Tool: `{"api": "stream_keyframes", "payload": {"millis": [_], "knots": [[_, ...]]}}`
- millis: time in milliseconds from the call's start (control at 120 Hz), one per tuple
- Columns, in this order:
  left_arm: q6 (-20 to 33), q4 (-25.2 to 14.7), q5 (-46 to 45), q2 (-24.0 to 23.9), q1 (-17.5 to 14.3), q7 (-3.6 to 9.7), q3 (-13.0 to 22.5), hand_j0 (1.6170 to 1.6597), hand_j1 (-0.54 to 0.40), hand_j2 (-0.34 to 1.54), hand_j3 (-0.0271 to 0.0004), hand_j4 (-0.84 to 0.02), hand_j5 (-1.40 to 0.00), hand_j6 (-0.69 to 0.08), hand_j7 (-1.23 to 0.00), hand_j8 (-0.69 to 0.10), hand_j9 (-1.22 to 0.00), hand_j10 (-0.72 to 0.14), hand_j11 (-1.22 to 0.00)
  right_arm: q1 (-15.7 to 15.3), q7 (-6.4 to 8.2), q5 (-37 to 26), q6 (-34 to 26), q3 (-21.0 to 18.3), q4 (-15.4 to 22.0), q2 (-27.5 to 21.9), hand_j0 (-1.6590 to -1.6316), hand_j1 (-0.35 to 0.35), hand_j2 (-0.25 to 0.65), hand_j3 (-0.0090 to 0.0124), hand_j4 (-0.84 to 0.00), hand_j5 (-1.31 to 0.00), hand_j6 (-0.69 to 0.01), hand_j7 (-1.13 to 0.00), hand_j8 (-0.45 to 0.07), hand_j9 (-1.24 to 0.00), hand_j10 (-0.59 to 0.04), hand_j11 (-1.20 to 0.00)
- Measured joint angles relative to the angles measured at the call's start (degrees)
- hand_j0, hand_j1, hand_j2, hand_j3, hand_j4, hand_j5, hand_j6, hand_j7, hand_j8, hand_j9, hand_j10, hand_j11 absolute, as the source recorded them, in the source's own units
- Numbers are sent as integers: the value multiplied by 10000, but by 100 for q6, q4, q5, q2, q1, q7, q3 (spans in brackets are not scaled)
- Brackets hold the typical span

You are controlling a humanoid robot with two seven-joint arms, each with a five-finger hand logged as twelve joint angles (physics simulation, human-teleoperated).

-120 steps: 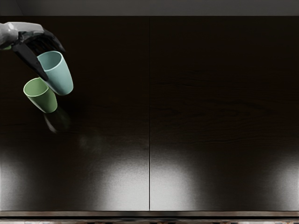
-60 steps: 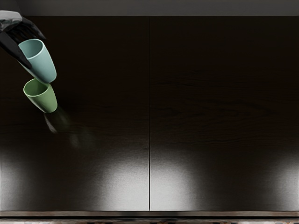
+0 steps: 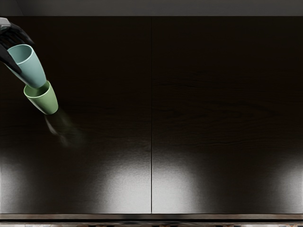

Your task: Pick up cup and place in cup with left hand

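At the picture's upper left my left hand is shut on the blue cup, with a dark thumb along its near left side and the other fingers behind its rim. The blue cup's bottom overlaps the mouth of the green cup, which stands on the table. How far the blue cup's base reaches inside the green one cannot be told exactly. Part of the hand is cut off by the left edge. The right hand does not show.
The dark table has a thin seam running down its middle. Its front edge crosses the bottom of the picture, and a grey surface lies beyond its far edge.
My left hand has carried the blue cup left from beside the green cup, then slightly down in the picture, over the green cup's mouth. The green cup has stayed where it was.
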Motion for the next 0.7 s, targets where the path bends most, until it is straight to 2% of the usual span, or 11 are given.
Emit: {"api": "stream_keyframes", "payload": {"millis": [700], "knots": [[-52,-73,-15,256,96,-8,31,16571,-1137,1934,0,-4517,-5943,-3881,-5936,-3740,-5935,-4516,-5933,0,0,0,0,1,0,0,-16581,-3491,0,0,-3,-1,-5,0,-4,0,-3,0]]}}
